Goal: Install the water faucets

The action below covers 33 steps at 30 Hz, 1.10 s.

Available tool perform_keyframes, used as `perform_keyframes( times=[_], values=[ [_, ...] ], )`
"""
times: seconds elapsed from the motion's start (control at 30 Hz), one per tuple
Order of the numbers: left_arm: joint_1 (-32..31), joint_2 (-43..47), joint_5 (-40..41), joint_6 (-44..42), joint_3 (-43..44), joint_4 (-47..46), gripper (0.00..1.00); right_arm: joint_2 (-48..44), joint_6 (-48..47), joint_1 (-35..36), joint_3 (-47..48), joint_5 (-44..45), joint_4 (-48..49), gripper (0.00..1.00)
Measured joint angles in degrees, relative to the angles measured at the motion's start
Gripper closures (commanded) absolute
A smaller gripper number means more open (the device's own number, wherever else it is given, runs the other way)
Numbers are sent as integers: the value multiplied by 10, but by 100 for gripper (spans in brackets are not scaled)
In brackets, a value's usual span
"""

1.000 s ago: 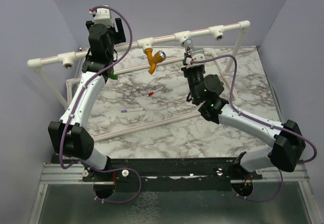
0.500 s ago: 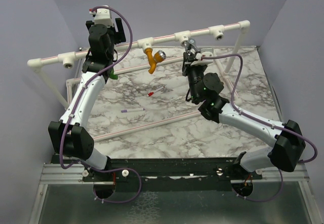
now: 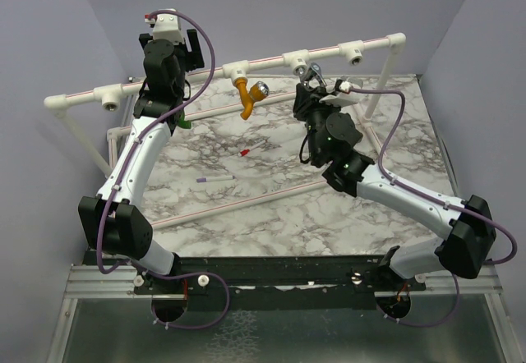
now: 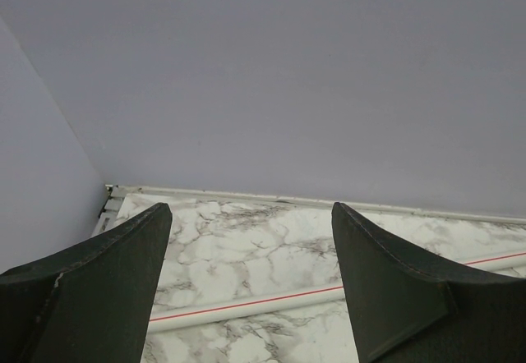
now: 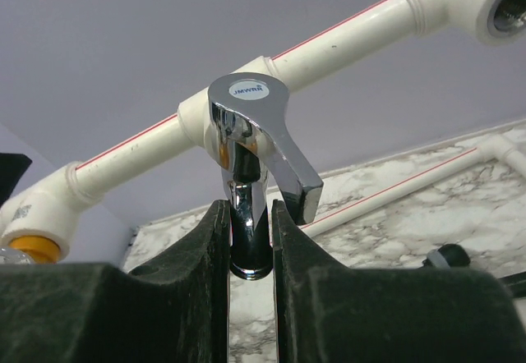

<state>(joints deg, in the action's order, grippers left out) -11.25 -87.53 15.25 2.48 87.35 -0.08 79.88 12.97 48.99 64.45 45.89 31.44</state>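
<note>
Gripping the grey metal faucet (image 5: 251,174) by its lower stem, upright, with the right tool (image 5: 249,215) pinched shut on it and the lever handle standing clear above the fingers. Holding it up at the white pipe rail (image 5: 345,26) along the far edge of the bench (image 3: 271,207), at a tee joint (image 5: 193,117); not possible to tell whether it is touching the socket.

Reading this as work on a second fitting, either the approach or the turning-in step. Sitting already in the neighbouring tee to the left, the mustard-orange faucet (image 3: 249,94), with its spout hanging down. Lying low beside the left arm and partly hidden, the green faucet (image 3: 183,121), not yet mounted. Hanging high over the rail's left stretch, the left tool (image 4: 251,211), with jaws spread wide and gripping nothing.

Next, depending on which it is, calling either for lining the faucet up with the socket or, if it is already in, for opening the right tool to let go of it, then gripping it again to turn it further. Needing care with alignment, since the inlet end is hidden here and a tilted turn could jam or push the rail back.
</note>
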Motion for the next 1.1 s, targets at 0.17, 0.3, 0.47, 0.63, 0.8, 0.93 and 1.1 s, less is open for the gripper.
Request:
perform_keyframes(
  times=[0.17, 0.3, 0.47, 0.63, 0.8, 0.93, 1.1],
  values=[
    [0, 0, 0, 0, -1, -2, 20, 0, 85, 0, 5, 14, -20, 99],
    [0, 1, 0, 0, -3, -6, 20, -1, 148, 0, 10, 23, -40, 99],
    [0, 5, -2, 1, -10, -15, 20, -6, 234, -3, 10, 28, -57, 99],
    [0, 10, -6, 3, -17, -25, 20, -10, 304, -4, 10, 30, -73, 99],
    [0, 16, -9, 5, -24, -29, 20, -23, 388, -5, -3, 29, -81, 99],
    [-1, 19, -9, 7, -27, -30, 20, -29, 471, -7, -13, 27, -85, 99],
    [-1, 22, -9, 9, -29, -31, 20, -34, 560, -7, -17, 23, -102, 99]
  ],
)
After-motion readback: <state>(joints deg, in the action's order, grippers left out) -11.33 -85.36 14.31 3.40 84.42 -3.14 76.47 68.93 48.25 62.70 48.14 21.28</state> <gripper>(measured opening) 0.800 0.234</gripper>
